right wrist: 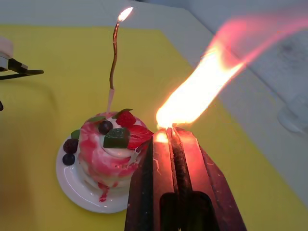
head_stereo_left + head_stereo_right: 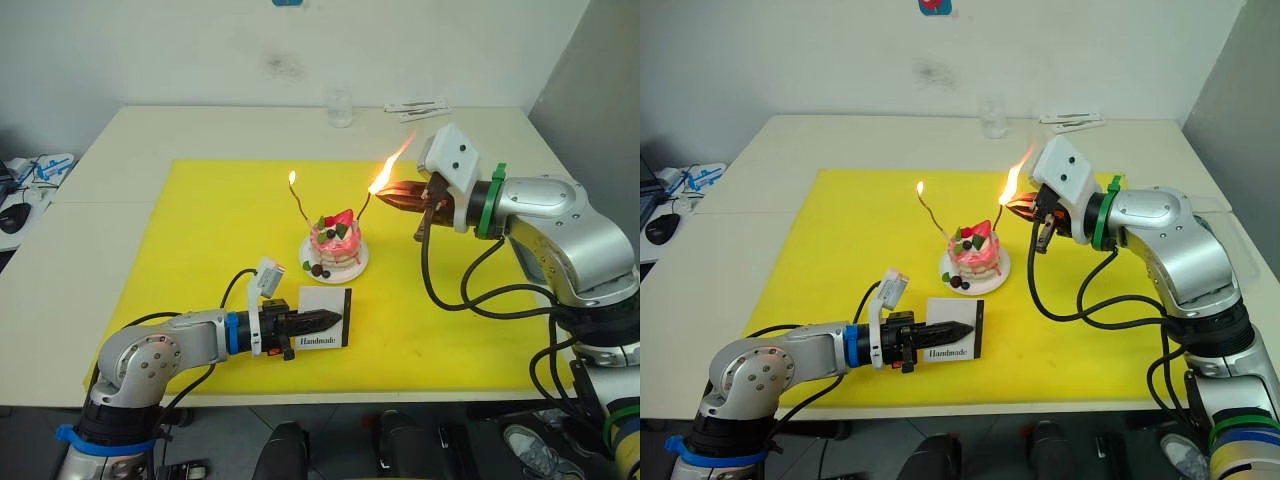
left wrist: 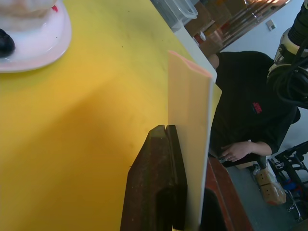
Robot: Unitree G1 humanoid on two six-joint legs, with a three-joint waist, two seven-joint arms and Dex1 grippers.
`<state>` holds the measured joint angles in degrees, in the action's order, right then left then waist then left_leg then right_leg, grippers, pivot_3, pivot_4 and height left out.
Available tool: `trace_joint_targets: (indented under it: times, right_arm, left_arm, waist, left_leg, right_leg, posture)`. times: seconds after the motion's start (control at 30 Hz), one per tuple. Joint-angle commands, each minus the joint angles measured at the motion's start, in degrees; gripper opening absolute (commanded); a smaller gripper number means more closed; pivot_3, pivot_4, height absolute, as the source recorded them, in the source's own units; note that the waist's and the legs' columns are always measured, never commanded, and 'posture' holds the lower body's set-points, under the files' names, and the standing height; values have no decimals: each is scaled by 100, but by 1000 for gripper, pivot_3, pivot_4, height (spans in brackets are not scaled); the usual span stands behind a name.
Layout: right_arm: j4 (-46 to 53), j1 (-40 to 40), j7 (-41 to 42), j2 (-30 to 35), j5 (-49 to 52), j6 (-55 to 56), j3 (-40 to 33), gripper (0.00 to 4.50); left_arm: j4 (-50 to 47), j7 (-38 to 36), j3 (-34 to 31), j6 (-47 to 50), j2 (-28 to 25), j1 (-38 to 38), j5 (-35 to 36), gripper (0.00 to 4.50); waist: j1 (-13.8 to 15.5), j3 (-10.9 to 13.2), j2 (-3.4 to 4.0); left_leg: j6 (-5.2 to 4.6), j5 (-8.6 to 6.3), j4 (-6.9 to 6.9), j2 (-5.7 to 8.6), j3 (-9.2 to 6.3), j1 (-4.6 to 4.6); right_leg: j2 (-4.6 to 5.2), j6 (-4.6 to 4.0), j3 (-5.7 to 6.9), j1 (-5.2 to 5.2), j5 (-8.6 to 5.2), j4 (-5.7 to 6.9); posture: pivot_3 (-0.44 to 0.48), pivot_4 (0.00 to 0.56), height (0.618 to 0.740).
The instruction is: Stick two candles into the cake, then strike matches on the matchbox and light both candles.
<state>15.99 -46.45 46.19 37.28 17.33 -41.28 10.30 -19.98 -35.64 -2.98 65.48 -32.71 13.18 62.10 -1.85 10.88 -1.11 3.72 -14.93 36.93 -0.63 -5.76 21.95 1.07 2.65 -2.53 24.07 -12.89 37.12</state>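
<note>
The pink cake (image 2: 335, 243) stands on its white plate (image 2: 352, 270) mid-mat, with two candles stuck in it. The left candle (image 2: 300, 208) burns at its tip. The right candle (image 2: 366, 206) ends right at the large flame (image 2: 392, 165) of a burning match (image 1: 179, 159), and my right gripper (image 2: 392, 196) is shut on that match just right of the cake. In front of the cake my left gripper (image 2: 335, 320) is shut on the white matchbox (image 2: 330, 302), holding it tilted just above the mat. The right wrist view shows the lit candle (image 1: 113, 53) beyond the cake (image 1: 113, 144).
A yellow mat (image 2: 200, 250) covers the white table. A clear glass (image 2: 340, 108) and white packets (image 2: 415, 105) sit at the far edge. Clutter (image 2: 40, 168) lies off the left side. A person in black (image 3: 245, 110) sits beyond the table's edge in the left wrist view.
</note>
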Motion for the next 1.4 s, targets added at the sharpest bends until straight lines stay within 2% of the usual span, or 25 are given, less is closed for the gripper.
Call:
trace_joint_targets:
  times: [0.03,1.4]
  right_arm:
    - [58,-90,-7,-38,-74,200,-83,21]
    - [-19,-128,199,54,-281,377,-106,21]
  left_arm:
    - [-199,-39,-35,-80,18,60,36,0]
    - [-140,-14,-54,-32,78,135,70,0]
  waist:
    - [0,0,0]
    - [-1,0,0]
  left_leg:
    - [0,0,0,0,1,0]
    - [0,0,0,0,-1,-2]
  right_leg:
    - [0,0,0,0,0,0]
    - [0,0,0,0,0,1]
  posture:
    - [0,150,740]
    - [0,150,740]
